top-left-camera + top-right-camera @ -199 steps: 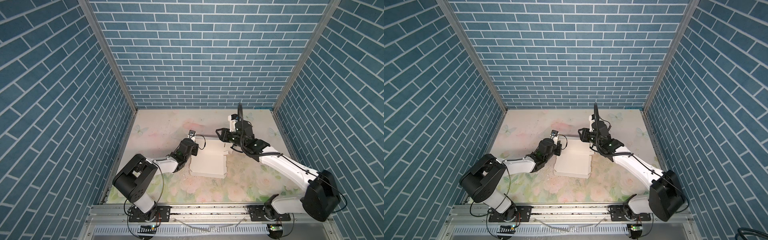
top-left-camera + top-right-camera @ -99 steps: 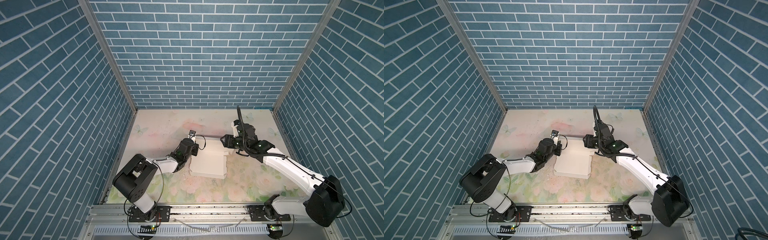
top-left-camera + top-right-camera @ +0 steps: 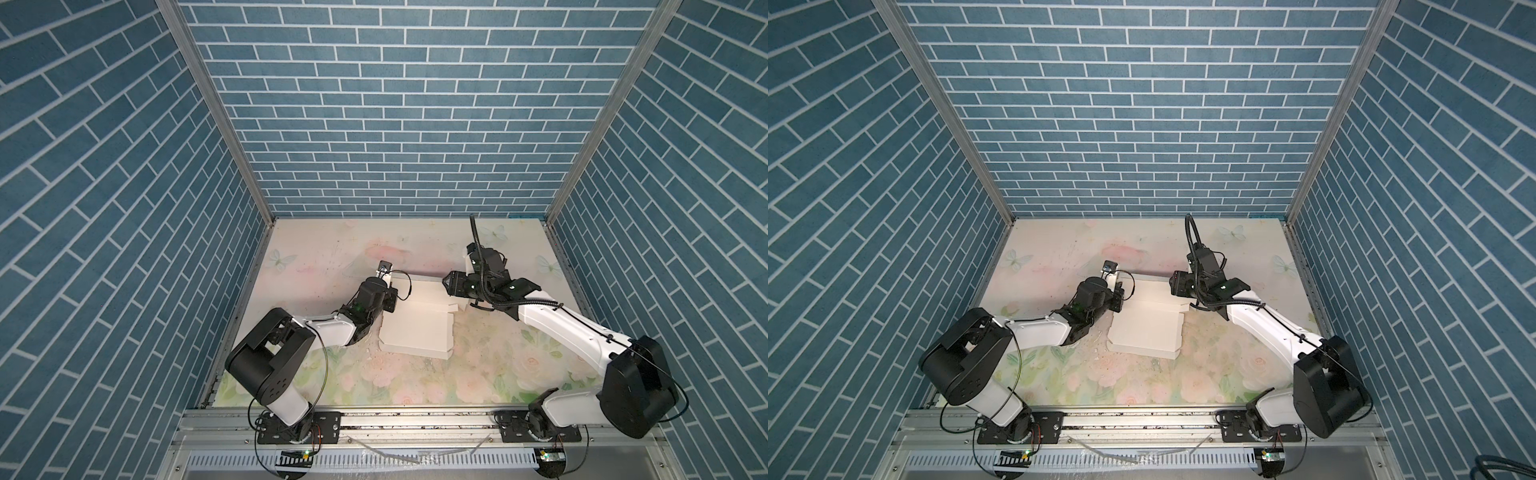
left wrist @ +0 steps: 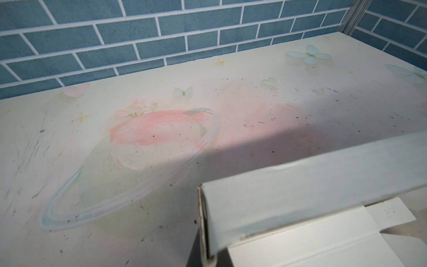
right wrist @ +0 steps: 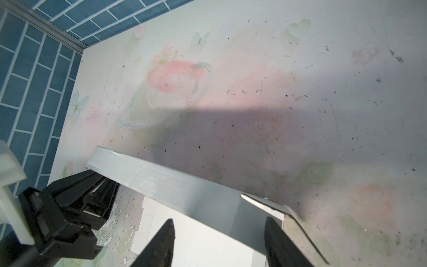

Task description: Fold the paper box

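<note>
The bench (image 3: 324,249) is big and flowery. The paper box (image 3: 415,332) sits in the middle of it, between the two arms.

The biggest thing that could go wrong is that the whole box slides or spins on the smooth bench. It looks light, and only one hand holds it, so a hard push from the side could move all of it.

Next, the long far wall (image 5: 184,185) of the box could flop down. The left hand (image 5: 104,182) is pinched tight on one end of this wall and holds it up. The right hand (image 5: 219,219) is wide open close to the other end and holds nothing. If the left hand lets go too soon, I think the wall falls flat.

A smaller worry is a bad crease. The card is thin, so a squeeze in the wrong place could bend or crush it.

The smallest worry is the little tab (image 5: 261,204) at the end of the wall near the right hand. It sticks out, so a finger could catch it and fold it the wrong way.

The box is plain white. Its big flat part lies on the bench. Its far side stands up as a thin wall. Small flaps and notches show along the edges. I think it is not a finished box yet.
</note>
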`<action>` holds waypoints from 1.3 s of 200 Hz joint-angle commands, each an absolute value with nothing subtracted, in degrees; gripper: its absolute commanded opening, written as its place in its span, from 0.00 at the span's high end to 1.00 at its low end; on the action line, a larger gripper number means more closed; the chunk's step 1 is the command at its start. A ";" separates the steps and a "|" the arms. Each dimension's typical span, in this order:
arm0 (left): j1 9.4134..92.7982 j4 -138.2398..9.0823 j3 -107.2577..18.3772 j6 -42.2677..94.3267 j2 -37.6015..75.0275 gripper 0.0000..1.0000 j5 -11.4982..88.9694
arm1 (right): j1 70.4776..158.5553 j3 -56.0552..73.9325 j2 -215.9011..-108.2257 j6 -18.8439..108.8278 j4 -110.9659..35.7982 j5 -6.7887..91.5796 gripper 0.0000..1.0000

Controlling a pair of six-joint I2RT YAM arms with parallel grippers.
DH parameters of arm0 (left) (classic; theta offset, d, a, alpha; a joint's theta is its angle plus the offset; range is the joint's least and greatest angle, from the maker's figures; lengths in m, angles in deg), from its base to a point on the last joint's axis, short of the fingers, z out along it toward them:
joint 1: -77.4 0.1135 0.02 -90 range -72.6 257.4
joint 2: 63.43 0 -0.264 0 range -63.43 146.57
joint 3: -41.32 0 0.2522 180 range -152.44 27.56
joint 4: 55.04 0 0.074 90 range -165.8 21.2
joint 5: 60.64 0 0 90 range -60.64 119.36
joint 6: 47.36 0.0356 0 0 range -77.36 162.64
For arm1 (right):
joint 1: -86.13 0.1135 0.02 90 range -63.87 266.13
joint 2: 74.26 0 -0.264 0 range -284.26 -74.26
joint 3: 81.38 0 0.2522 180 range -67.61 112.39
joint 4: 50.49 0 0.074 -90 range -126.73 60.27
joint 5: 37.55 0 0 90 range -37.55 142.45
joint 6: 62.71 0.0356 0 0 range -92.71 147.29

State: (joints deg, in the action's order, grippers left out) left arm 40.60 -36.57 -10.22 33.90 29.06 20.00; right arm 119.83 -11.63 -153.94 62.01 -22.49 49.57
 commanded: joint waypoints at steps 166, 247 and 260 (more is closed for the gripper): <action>38.28 -40.64 -9.08 31.98 27.89 1.00 10.53 | 119.70 -24.54 -142.90 64.48 -30.43 46.21 0.34; 38.28 -43.19 -11.54 31.03 29.47 1.00 10.74 | 123.01 -30.34 -146.28 58.10 -36.07 45.37 0.35; 38.28 -42.79 -11.44 31.11 29.73 1.00 10.82 | 123.69 -30.47 -148.00 57.30 -37.95 46.06 0.35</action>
State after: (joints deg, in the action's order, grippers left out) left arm 38.37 -39.74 -10.88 31.26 28.80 11.28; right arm 122.25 -29.55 -145.81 61.49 -33.55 44.55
